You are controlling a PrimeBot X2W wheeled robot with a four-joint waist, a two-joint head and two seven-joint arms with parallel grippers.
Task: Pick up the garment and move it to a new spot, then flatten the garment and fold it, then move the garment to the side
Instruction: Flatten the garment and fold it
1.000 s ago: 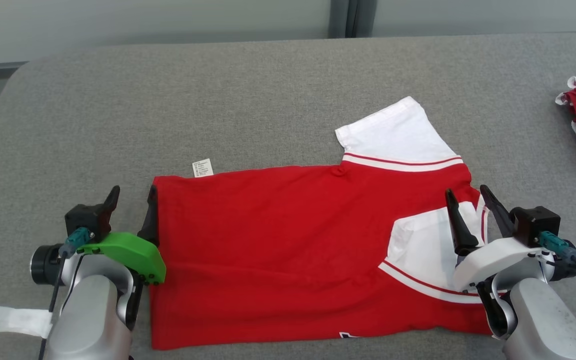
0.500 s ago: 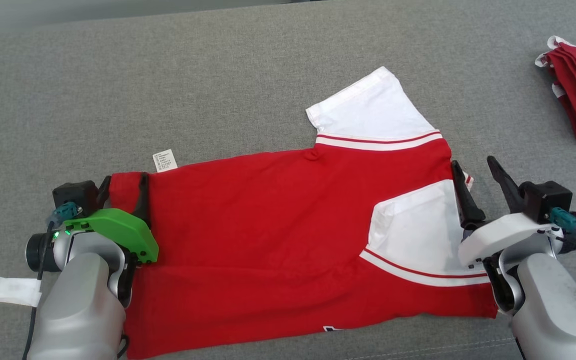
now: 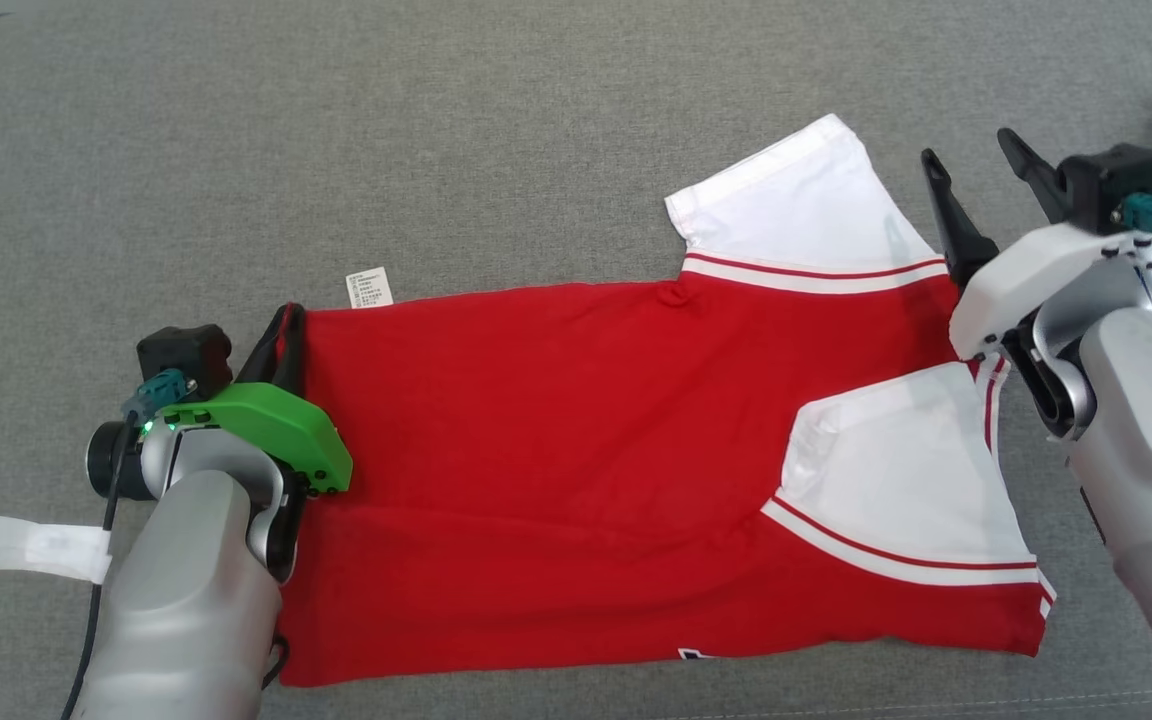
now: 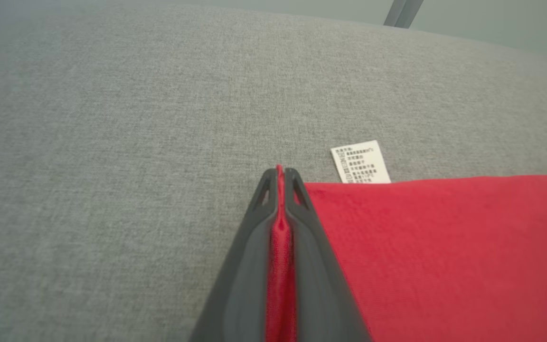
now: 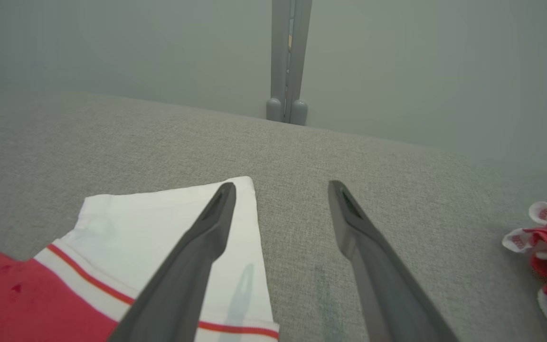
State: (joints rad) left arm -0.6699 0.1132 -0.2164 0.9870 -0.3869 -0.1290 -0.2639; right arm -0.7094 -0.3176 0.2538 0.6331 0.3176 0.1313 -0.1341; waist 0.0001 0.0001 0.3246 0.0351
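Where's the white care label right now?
Head view, left side: the care label sticks out from the far edge of the red shirt, just right of the left gripper.

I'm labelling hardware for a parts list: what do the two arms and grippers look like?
The left gripper has two long dark fingers, a bright green cover and a silver-grey forearm; the right gripper matches it but with a white cover. Each carries a black block with a teal connector.

Red garment (image 3: 556, 450), white sleeves (image 3: 796, 200) with red stripe, grey surface (image 3: 436, 150), white label (image 3: 370, 288), green-shelled left gripper (image 3: 286, 312).
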